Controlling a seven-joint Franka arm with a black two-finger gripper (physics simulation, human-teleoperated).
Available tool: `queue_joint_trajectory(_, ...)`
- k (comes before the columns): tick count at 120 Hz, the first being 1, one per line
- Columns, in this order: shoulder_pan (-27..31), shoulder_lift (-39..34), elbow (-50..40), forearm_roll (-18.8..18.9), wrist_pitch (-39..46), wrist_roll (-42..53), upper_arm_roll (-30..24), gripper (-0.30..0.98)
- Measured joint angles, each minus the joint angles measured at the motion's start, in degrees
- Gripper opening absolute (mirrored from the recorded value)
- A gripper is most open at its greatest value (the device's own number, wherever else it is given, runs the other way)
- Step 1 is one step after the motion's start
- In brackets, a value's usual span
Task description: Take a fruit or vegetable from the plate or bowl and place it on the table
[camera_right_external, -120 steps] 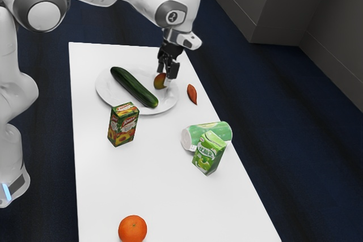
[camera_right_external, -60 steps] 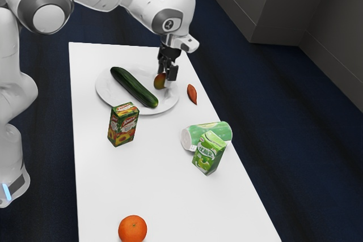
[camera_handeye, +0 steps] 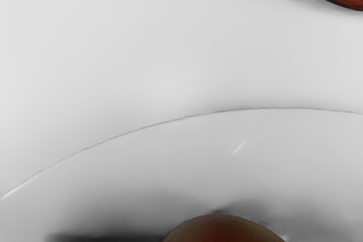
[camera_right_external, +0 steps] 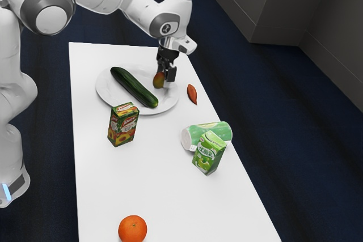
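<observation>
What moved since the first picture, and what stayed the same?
The end effector moved a little lower and toward the exterior view's left, at the round fruit on the plate. I can't tell whether it has taken hold. The cucumber, the orange and the plate stayed put.

Downward gripper, two fingers apart

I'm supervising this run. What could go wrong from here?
The rounded mango might roll or slip as the hand lifts it. The cucumber lies beside it on the plate, so a sideways move may nudge it. The sweet potato, just past the rim, could be bumped during set-down.
</observation>
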Motion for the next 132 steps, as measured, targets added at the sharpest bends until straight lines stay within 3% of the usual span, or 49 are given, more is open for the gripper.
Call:
queue_joint_trajectory(38,-0.14,-0.06,-0.15,0.41,0.68,0.20,-0.09,0.42)
queue_joint_trajectory(68,-0.16,-0.65,0.24,0.63,-1.88,0.25,-0.05,0.38)
queue_joint_trajectory(132,-0.47,-2.45,5.40,1.70,-15.44,-0.43,-0.20,0.29)
